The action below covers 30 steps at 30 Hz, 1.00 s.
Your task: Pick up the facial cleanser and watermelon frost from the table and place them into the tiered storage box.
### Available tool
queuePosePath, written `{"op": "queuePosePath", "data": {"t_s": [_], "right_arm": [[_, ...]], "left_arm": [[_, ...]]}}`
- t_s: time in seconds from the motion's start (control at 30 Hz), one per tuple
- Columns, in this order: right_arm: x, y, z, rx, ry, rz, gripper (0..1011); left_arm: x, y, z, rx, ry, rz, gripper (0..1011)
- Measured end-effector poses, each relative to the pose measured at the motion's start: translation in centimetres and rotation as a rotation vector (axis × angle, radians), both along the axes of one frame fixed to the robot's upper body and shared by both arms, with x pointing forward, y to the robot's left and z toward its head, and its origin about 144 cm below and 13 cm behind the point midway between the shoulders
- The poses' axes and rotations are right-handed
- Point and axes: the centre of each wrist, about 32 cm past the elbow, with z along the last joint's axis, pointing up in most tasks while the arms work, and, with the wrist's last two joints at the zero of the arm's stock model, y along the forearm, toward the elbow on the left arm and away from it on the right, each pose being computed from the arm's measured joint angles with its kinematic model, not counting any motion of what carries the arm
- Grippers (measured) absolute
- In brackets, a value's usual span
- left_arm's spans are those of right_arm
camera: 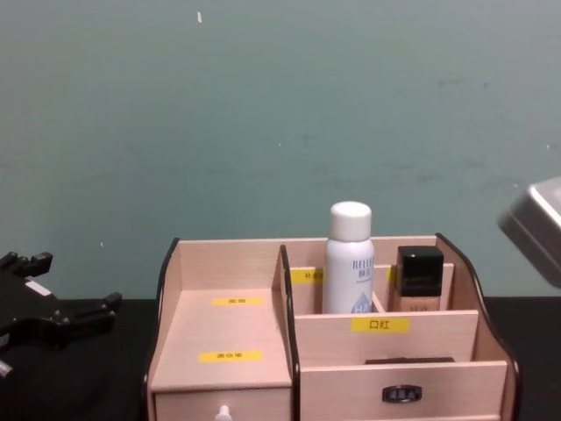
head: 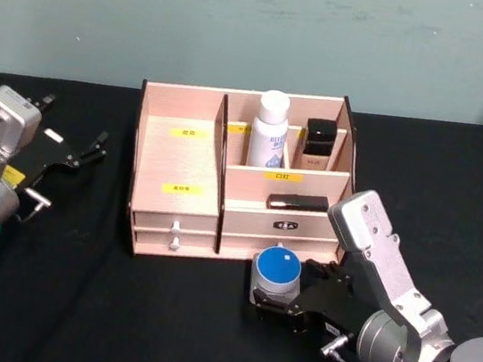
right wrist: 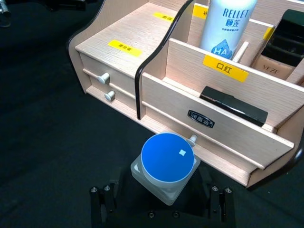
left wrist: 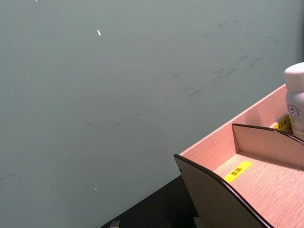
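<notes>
Open around the blue-lidded jar (right wrist: 167, 159), the right end effector (right wrist: 160, 204) sits before the tiered storage box (head: 181, 163); left end effector (head: 74, 124) gapes, parked.

The tiered storage box (head: 181, 159) is pale pinkish wood with dark brown curved side edges, yellow labels printed in dark characters and small white drawer knobs. The white cylindrical bottle (head: 269, 131) carries blue lettering. The beige glass bottle (head: 318, 147) has a black cap, and the flat case (head: 298, 202) is black. The whitish translucent square jar (head: 277, 272) has a bright blue round lid. The desk cloth (head: 72, 301) is black and the wall (head: 245, 28) is dull teal.
</notes>
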Motion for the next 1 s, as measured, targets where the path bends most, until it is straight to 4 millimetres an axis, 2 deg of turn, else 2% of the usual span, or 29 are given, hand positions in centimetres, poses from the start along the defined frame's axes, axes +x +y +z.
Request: {"op": "queuePosePath", "data": {"t_s": [1.0], "right_arm": [[1.6,0.9,-0.7,-0.021,-0.021,-0.004,1000]], "left_arm": [[0.0,0.0,0.0,0.0,0.0,0.0,1001]]}}
